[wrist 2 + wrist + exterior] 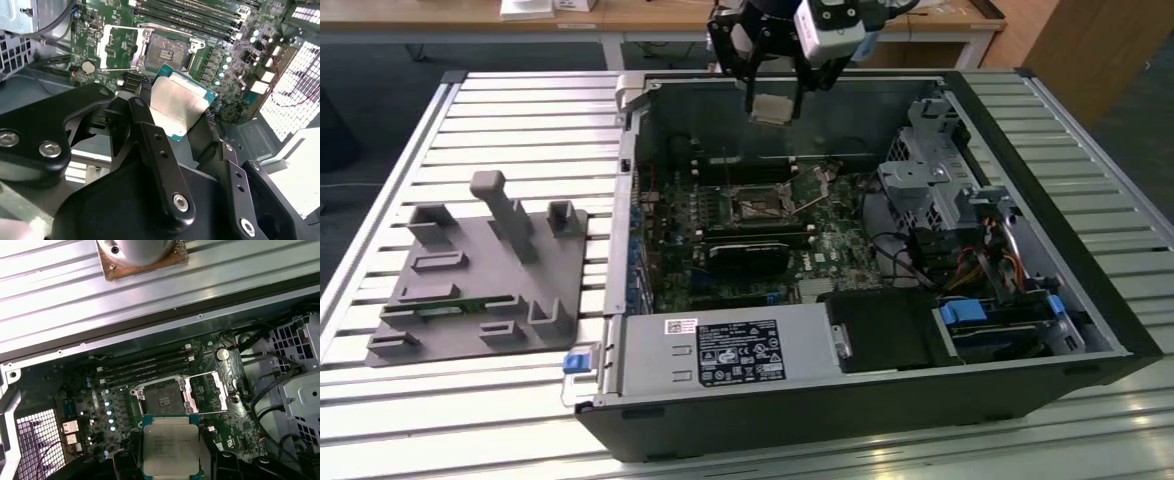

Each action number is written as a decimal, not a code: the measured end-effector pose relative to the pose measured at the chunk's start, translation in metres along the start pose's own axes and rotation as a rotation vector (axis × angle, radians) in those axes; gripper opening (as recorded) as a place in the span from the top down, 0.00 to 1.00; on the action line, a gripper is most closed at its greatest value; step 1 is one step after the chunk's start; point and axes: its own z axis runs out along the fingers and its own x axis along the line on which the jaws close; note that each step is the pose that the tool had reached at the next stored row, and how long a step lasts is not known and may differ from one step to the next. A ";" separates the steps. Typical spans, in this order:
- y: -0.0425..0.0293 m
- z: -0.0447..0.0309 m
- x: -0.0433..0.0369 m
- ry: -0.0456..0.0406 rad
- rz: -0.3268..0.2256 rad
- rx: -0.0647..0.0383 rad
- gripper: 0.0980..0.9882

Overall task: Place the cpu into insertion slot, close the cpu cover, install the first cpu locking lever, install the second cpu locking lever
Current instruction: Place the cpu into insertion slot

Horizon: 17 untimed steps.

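The small flat square cpu [171, 445], pale silver-grey on top, hangs pinched by two opposite edges between the fingers of the black end effector [774, 100]. In the exterior view we see it in the upper middle of the frame, over the far wall of the open black computer case [881, 400]. The insertion slot [754, 208], a dark-centred square socket in the green circuit board [834, 255], lies lower in that frame, near its centre, well apart from the chip and bare. The thin silver cpu cover [103, 50] lies swung open just beside the slot. We judge the chip's edges roughly square with the socket. The case rests on a slatted metal tabletop [520, 110].
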 end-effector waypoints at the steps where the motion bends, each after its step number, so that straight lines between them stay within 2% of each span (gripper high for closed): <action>1: 0.0000 0.0001 0.0000 -0.0007 0.008 0.000 0.50; 17: -0.0001 0.0014 0.0000 -0.0112 0.123 -0.002 0.50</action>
